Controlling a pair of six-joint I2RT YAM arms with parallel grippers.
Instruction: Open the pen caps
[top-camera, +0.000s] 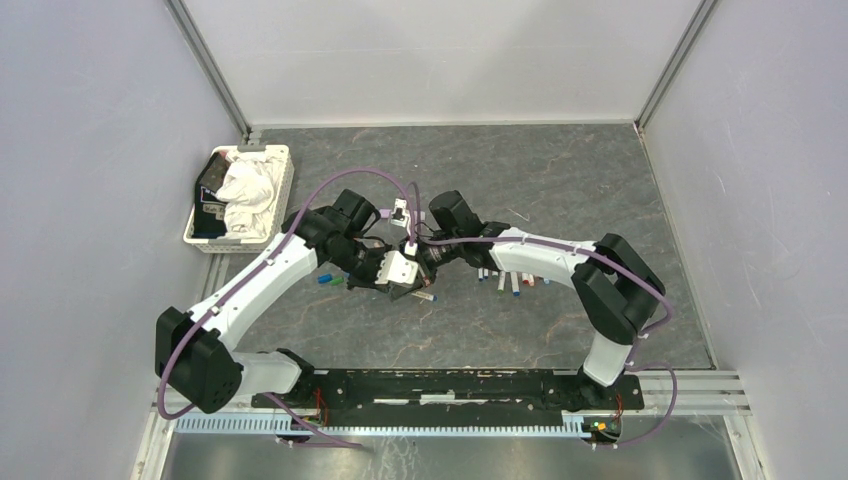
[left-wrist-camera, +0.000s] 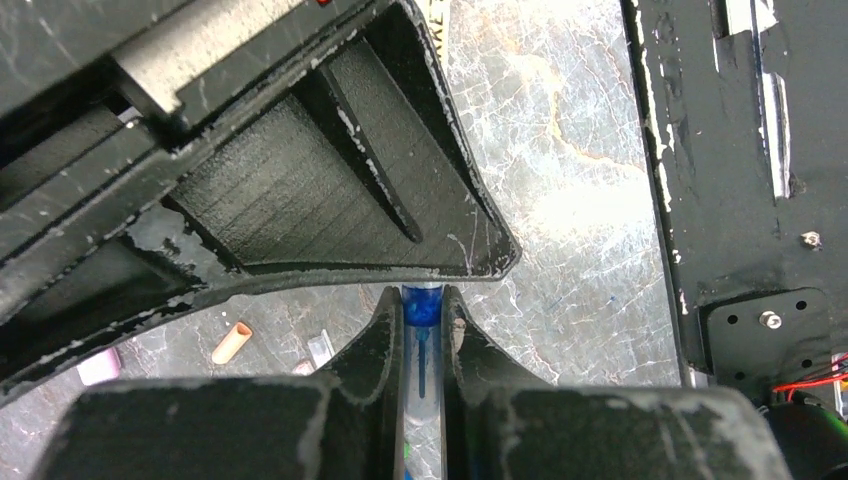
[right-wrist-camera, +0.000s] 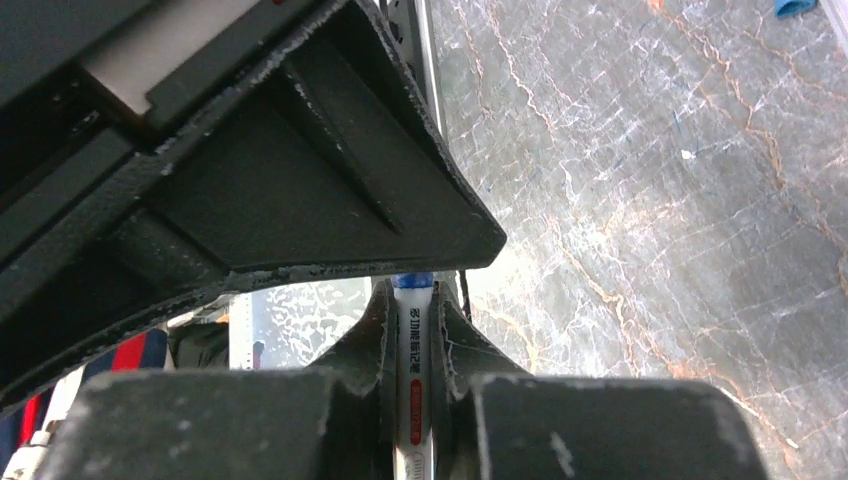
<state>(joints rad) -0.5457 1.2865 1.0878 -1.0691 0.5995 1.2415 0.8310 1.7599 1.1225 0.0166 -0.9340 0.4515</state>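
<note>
1. Left gripper (left-wrist-camera: 420, 297): jaws narrow, clamped on a blue-ended cap (left-wrist-camera: 421, 307) (clear lower part, thin blue stem inside).
2. Right gripper (right-wrist-camera: 413, 292): jaws narrow, pinching a white pen barrel (right-wrist-camera: 413, 380) with printed lettering and a blue end.
3. Position: both grippers meet tip to tip above the middle of the table (top-camera: 560, 180). Whether cap and barrel are joined cannot be told.
4. Loose caps: blue cap (top-camera: 325, 279) and green cap (top-camera: 338, 281) side by side on the table, just left of the left gripper. An orange cap (left-wrist-camera: 232, 343) and a long pink block (left-wrist-camera: 98, 366) lie nearby.
5. Row of pens (top-camera: 510, 282): right of centre, beside the right forearm.
6. Basket (top-camera: 287, 170): far left, holding a white cloth (top-camera: 248, 190).
</note>
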